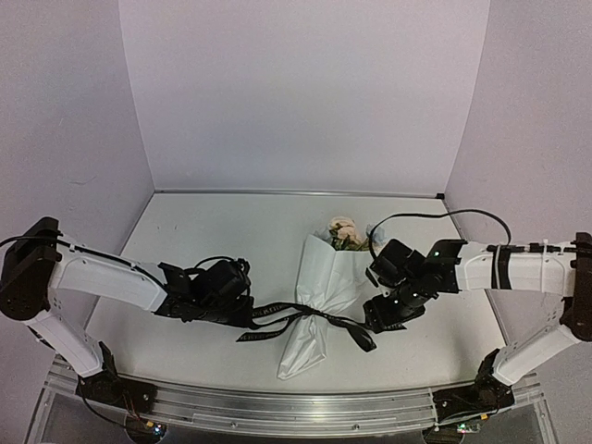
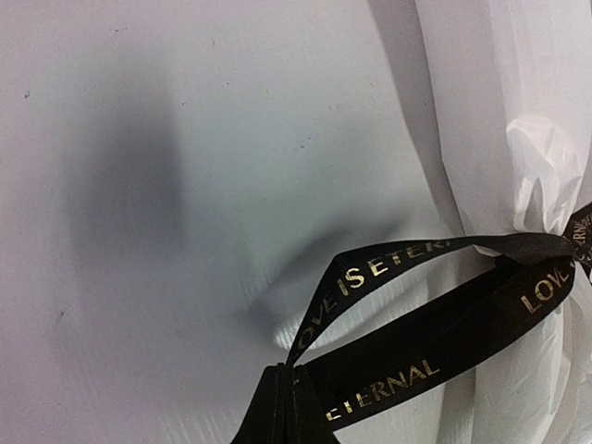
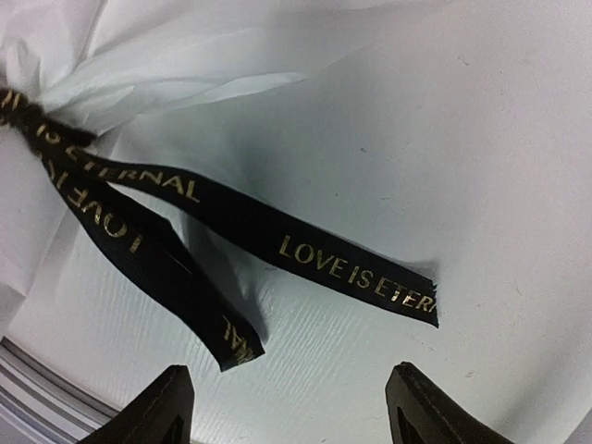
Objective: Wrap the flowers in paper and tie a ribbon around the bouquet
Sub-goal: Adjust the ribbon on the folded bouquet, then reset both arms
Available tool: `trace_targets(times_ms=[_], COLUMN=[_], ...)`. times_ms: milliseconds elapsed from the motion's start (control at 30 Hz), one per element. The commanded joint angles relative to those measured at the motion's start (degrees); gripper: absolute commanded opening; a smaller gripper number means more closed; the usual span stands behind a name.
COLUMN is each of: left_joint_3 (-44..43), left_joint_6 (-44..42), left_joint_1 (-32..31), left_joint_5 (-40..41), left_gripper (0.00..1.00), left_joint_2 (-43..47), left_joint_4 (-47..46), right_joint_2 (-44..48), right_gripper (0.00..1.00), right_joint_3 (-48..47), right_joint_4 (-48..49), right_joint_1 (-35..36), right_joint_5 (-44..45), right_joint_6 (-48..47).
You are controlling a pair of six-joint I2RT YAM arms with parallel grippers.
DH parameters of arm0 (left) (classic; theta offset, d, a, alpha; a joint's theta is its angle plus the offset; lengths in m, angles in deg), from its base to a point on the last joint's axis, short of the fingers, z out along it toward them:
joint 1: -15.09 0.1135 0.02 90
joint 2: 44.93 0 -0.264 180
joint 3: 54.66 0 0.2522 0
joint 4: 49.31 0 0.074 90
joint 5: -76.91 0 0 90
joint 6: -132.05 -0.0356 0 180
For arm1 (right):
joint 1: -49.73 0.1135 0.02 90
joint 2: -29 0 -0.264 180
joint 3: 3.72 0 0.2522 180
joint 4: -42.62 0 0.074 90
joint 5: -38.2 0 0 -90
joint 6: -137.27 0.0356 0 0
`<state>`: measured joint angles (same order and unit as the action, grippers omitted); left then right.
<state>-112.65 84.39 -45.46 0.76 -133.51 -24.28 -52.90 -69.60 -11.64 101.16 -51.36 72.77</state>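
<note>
- On the tabletop [image 1: 213, 231], midway between the two arms, lay the bouquet [image 1: 324, 296], its narrow end towards the arm bases and its open end towards the back wall.
- At the far end, the flowers [image 1: 344, 231] showed as pale peach blooms with some green, poking out of the paper [image 1: 319, 277].
- Around the pinched waist of the white paper cone ran the ribbon [image 1: 277, 324], black with gold "LOVE IS ETERNAL" lettering, gathering the paper into creases.
- To the left of the bouquet, the left claw [image 1: 248, 313] sat low over the tabletop, closed on the ribbon; in the left wrist view two strands [image 2: 435, 351] ran from the cinched paper [image 2: 499, 111] and met at the claw [image 2: 277, 416].
- To the right of the bouquet, the right claw [image 1: 377, 319] hovered with its jaws spread wide and nothing between them.
- Below the right wrist camera, two loose ribbon tails [image 3: 250, 222] lay flat on the tabletop ahead of the spread fingers [image 3: 157, 407], touching neither of them.
- At the upper left of that view, the tails ran back to the tied paper [image 3: 139, 55].
</note>
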Motion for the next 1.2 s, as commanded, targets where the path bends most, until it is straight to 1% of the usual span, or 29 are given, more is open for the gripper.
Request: trace_targets(times_ms=[0, 33, 100, 133, 200, 300, 400, 433, 500, 667, 833, 1033, 1167], left_joint_3=[0.34, 0.14, -0.33, -0.52, -1.40, -3.26, -5.85, -6.80, -8.43, -11.87, -13.58, -15.61, -15.89], left_joint_6=[3.76, 4.33, 4.87, 5.02, 4.83, 3.84, 2.09, 1.53, 0.38, -1.97, -4.09, -5.36, -5.20], left_joint_1=[-0.62, -0.62, -0.62, -0.62, -0.54, -0.48, 0.01, 0.18, 0.56, 1.97, 2.72, 2.72, 2.72], left_joint_5=[4.39, 5.78, 7.75, 8.60, 10.15, 12.91, 14.54, 14.61, 15.10, 15.00, 14.06, 13.59, 13.61], left_gripper=[0.00, 0.03, 0.16, 0.25, 0.49, 0.69, 0.86, 0.95, 0.99, 1.00, 1.00, 1.00, 1.00], left_joint_2=[3.22, 3.72, 5.00, 5.78, 7.50, 10.52, 13.64, 14.53, 16.02, 19.96, 23.55, 24.81, 24.89], left_joint_4=[-0.69, 0.43, 1.82, 2.34, 3.35, 5.58, 8.02, 8.67, 10.09, 11.98, 11.33, 12.65, 13.47], right_joint_2=[3.96, 4.56, 5.66, 6.45, 8.34, 12.35, 15.61, 16.41, 18.65, 24.00, 29.01, 33.20, 34.00], right_gripper=[0.78, 0.80, 0.85, 0.87, 0.90, 0.98, 0.98, 0.98, 0.98, 0.98, 0.98, 0.98, 0.98], right_joint_3=[2.61, 3.12, 3.59, 3.84, 4.60, 6.44, 6.97, 6.84, 7.03, 9.25, 11.78, 12.67, 12.65], right_joint_4=[10.33, 11.65, 12.77, 12.89, 12.90, 12.35, 9.08, 7.19, 3.94, -0.97, -3.49, -6.70, -7.32], right_joint_1=[-2.73, -2.75, -2.84, -2.94, -3.25, -3.70, -3.84, -3.87, -3.81, -3.84, -3.82, -3.83, -3.83], right_joint_5=[-8.32, -8.87, -8.97, -8.72, -7.55, -4.74, -2.62, -2.08, -0.66, 2.76, 5.22, 8.20, 8.58], right_joint_6=[8.54, 9.02, 9.75, 9.99, 10.43, 10.64, 9.98, 9.84, 9.84, 9.95, 10.82, 10.62, 10.49])
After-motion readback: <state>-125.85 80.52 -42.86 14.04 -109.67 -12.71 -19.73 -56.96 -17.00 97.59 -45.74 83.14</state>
